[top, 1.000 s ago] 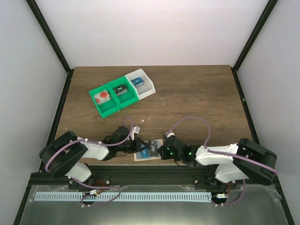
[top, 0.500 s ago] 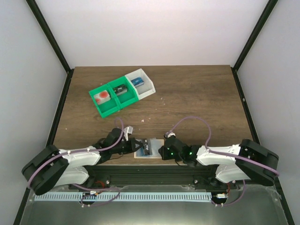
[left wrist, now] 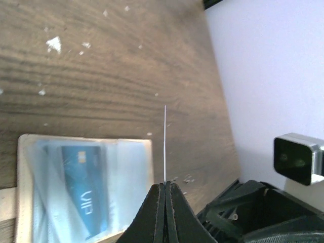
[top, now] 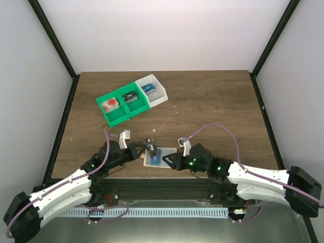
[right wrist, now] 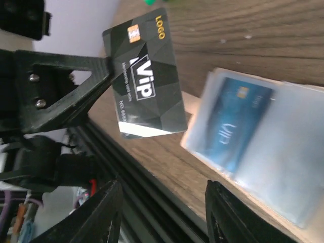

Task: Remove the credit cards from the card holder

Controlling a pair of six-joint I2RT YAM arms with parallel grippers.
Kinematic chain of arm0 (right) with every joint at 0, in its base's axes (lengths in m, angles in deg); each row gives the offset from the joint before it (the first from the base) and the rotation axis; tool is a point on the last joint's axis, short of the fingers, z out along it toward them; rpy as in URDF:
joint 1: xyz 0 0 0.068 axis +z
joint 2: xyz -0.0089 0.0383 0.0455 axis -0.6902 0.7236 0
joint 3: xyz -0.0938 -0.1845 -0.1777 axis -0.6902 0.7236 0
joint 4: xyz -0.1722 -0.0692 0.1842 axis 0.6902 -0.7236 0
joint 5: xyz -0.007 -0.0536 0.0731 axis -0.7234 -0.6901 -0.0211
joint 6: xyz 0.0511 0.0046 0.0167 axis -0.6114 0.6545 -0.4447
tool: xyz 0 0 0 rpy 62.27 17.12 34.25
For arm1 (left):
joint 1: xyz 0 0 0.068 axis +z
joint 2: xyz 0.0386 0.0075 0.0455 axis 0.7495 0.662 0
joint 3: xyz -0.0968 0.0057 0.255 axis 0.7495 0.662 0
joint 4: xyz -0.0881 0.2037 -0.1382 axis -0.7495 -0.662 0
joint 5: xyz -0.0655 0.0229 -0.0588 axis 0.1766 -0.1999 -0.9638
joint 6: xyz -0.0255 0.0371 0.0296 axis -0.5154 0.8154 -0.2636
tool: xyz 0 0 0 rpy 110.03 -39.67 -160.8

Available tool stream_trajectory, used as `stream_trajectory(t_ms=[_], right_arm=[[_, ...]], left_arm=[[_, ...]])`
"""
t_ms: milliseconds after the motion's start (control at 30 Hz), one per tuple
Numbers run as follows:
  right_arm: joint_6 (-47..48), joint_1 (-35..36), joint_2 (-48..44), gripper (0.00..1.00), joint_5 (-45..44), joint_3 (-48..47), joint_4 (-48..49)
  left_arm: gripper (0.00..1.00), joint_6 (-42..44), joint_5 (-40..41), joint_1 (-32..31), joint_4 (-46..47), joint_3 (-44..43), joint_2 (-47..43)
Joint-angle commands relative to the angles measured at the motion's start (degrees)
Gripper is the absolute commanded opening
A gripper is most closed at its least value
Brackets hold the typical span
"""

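The card holder [top: 161, 159] lies flat and open at the table's near edge, with a blue credit card [top: 155, 161] in its clear pocket. My left gripper [top: 146, 150] is shut on a dark credit card [top: 150, 145] and holds it on edge just above the holder's left end. In the left wrist view that dark card [left wrist: 165, 142] shows only as a thin line rising from the shut gripper [left wrist: 165, 183], with the holder [left wrist: 126, 172] and blue card [left wrist: 83, 187] below. My right gripper [top: 173, 161] is open at the holder's right end. The right wrist view shows the dark card [right wrist: 147, 76], the holder [right wrist: 283, 167] and the empty, open gripper [right wrist: 162, 217].
At the back left, two green bins [top: 117, 115] and a white bin [top: 161, 91] stand in a row. They hold a red-orange item [top: 109, 105], a dark item [top: 130, 95] and a blue item [top: 148, 88]. The black frame rail [top: 162, 185] runs just in front of the holder.
My left gripper has drawn the dark card off the holder and raised it, the arm stretching out to the left. My right gripper has opened and let go of the holder.
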Motion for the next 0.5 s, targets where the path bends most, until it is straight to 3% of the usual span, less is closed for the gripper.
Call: stream_trajectory(t_ms=[0, 267, 367, 467], right_arm=[[-3.4, -0.21, -3.39, 0.49, 5.43, 1.96, 9.43], [-11.01, -0.26, -2.44, 0.67, 8.1, 3.81, 18.67], [-13.8, -0.24, -2.02, 0.65, 8.94, 5.87, 24.78], [-13.64, -0.24, -1.16, 0.55, 9.25, 4.87, 26.02]], left_arm=[[0.0, -1.94, 0.28, 0.26, -2.1, 0.59, -6.57], [0.0, -5.72, -4.53, 0.22, 1.06, 1.47, -14.19], [0.0, -6.84, -7.76, 0.21, 4.25, 2.28, -15.04], [0.0, -6.99, -10.01, 0.28, 7.41, 3.26, -15.17]])
